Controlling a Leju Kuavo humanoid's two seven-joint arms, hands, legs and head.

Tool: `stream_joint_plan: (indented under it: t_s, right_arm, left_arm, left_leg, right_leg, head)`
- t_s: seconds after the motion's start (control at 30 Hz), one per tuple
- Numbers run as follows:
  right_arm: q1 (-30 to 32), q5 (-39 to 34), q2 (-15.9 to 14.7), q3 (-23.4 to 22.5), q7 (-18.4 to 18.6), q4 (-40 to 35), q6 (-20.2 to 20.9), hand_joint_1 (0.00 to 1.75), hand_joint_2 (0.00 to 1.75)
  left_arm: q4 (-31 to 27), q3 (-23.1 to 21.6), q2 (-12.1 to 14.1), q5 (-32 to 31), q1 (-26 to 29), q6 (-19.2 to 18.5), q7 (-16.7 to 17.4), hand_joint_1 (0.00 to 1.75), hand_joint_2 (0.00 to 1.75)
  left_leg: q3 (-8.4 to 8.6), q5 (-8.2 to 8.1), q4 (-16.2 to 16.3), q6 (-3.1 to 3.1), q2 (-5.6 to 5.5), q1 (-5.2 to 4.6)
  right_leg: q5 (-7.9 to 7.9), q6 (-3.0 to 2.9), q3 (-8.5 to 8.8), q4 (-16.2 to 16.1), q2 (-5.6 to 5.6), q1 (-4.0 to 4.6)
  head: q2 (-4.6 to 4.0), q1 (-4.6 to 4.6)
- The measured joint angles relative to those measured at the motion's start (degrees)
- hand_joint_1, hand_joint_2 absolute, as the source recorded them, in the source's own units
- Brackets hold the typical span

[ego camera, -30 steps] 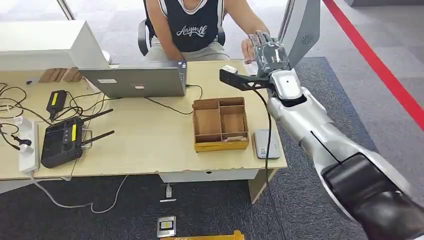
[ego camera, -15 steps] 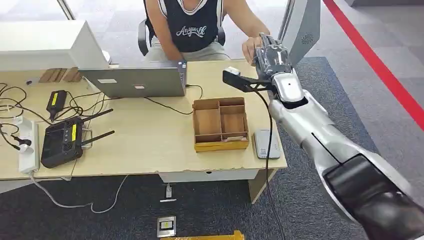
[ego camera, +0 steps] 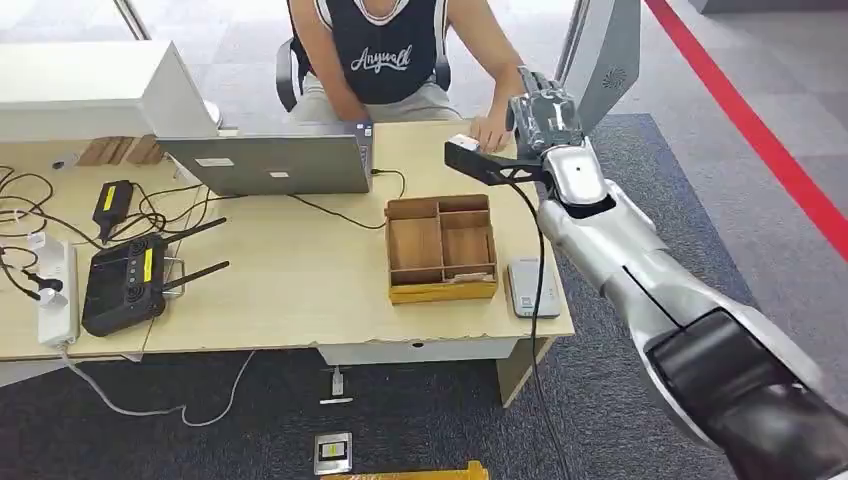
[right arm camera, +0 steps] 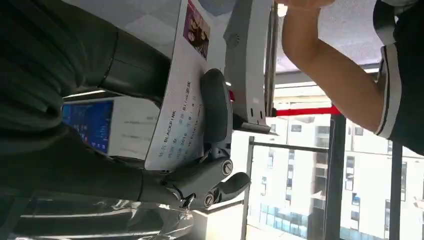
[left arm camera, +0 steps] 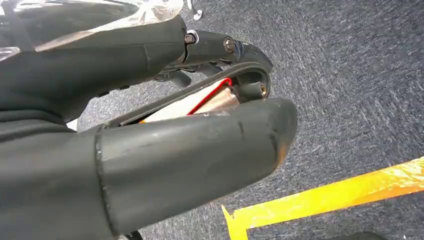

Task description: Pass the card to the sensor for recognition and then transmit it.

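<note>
My right hand (ego camera: 545, 112) is raised over the desk's far right corner, in front of a seated person. In the right wrist view this hand (right arm camera: 200, 170) grips a white card (right arm camera: 177, 100) with printed text and a small photo, a finger (right arm camera: 216, 107) pressed across its face. The grey card sensor (ego camera: 532, 288) lies flat on the desk near the front right edge, well below the hand and nearer to me. The person's hand (ego camera: 492, 130) rests on the desk just left of my hand, apart from the card. My left hand (left arm camera: 175, 130) hangs over the carpet, fingers loosely extended, holding nothing.
A wooden compartment box (ego camera: 441, 248) sits left of the sensor. A laptop (ego camera: 270, 160) stands mid-desk, with a black controller (ego camera: 125, 285), cables and a power strip (ego camera: 57, 290) at the left. Yellow floor tape (left arm camera: 325, 197) crosses the carpet. A grey panel (ego camera: 605, 55) stands behind my hand.
My right hand shifted slightly right and turned a little with the card. The person's hand dropped from beside my fingers down to the desk.
</note>
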Motion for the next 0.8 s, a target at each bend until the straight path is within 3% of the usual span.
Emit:
stream_joint_plan:
  t_s: [0.57, 0.8]
  right_arm:
    - [0.25, -0.55, 0.02, 0.15, -0.5, 0.0, -0.04, 1.75, 1.75]
    - [3.27, -2.62, -1.55, 0.17, -1.68, -0.7, 0.31, 1.75, 1.75]
  left_arm:
    - [0.0, 0.0, 0.02, 0.04, 0.0, 0.07, -0.04, 0.0, 0.0]
    - [0.0, 0.0, 0.0, 1.38, 0.06, 0.22, 0.83, 0.0, 0.0]
  left_leg:
    - [0.01, 0.0, 0.0, 0.0, 0.0, 0.0]
    - [0.01, 0.0, 0.01, 0.0, -0.03, 0.0]
  right_leg:
    - [0.0, 0.0, 0.0, 0.0, 0.0, 0.0]
    - [-0.01, 0.0, 0.01, -0.03, -0.01, 0.0]
  head:
    - [0.0, 0.0]
    - [0.0, -0.02]
